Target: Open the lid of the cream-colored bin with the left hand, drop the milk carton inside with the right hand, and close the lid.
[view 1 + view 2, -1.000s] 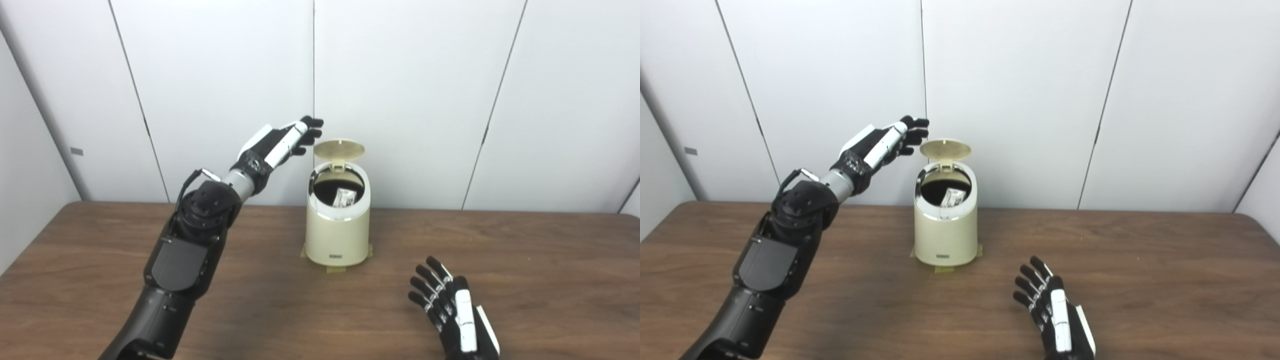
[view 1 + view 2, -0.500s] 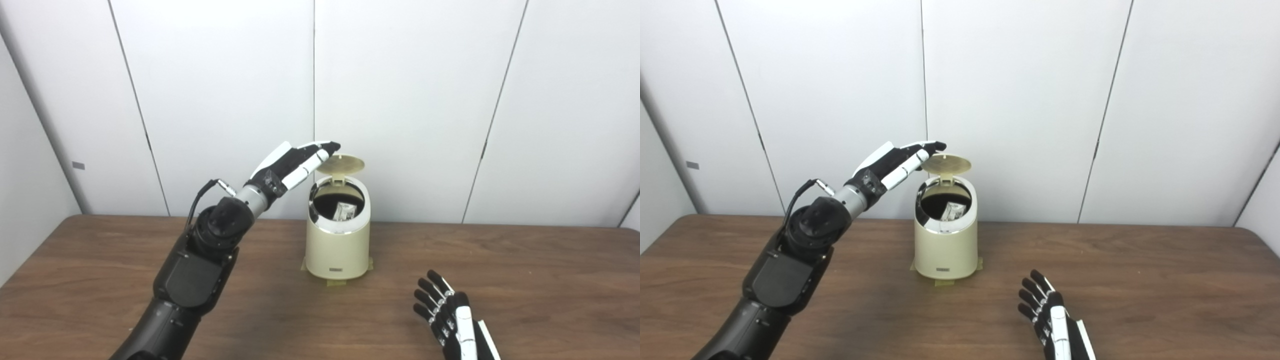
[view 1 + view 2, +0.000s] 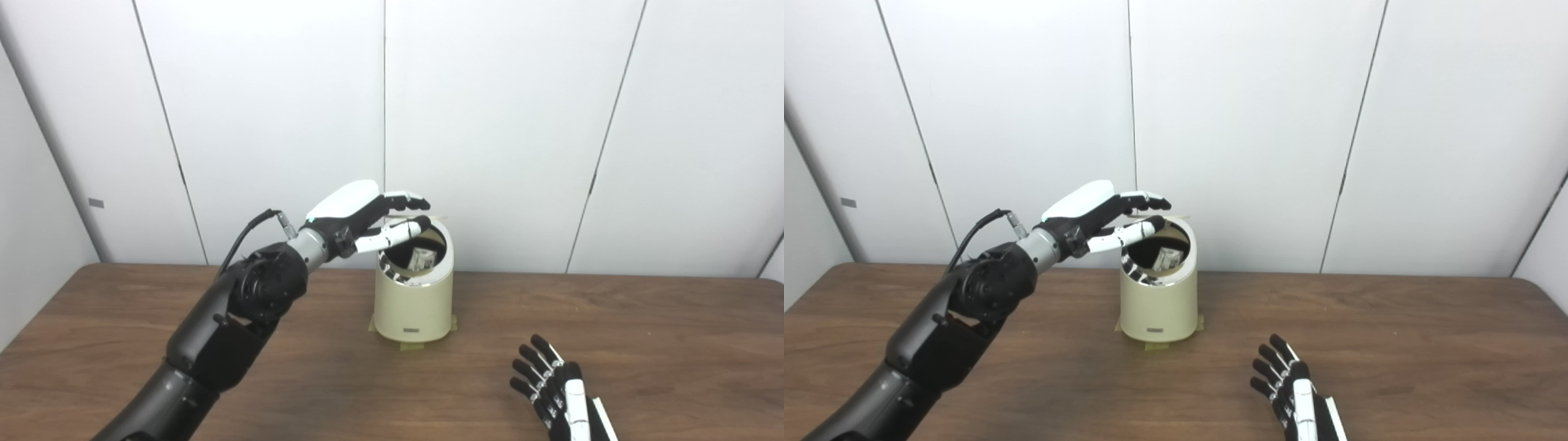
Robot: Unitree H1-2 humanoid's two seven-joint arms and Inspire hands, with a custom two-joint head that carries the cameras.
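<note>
Your left hand (image 3: 358,214) is palm-down over the rear rim of the cream-coloured cylindrical plastic bin (image 3: 413,294), fingers (image 3: 409,199) together and extended, resting on or just above the round lid (image 3: 436,216), which is tilted low and shows only as a thin edge behind the opening; you cannot tell whether they touch it. The thumb (image 3: 395,229) reaches over the back left part of the opening. The hand grips nothing. Inside the bin, the small white printed milk carton (image 3: 421,258) lies tilted against the far wall. The bin stands near the back edge of the brown wooden table (image 3: 643,331), close to the white panelled wall (image 3: 502,122). Your right hand (image 3: 560,392) hovers empty near the front edge, fingers apart, well clear of the bin.
</note>
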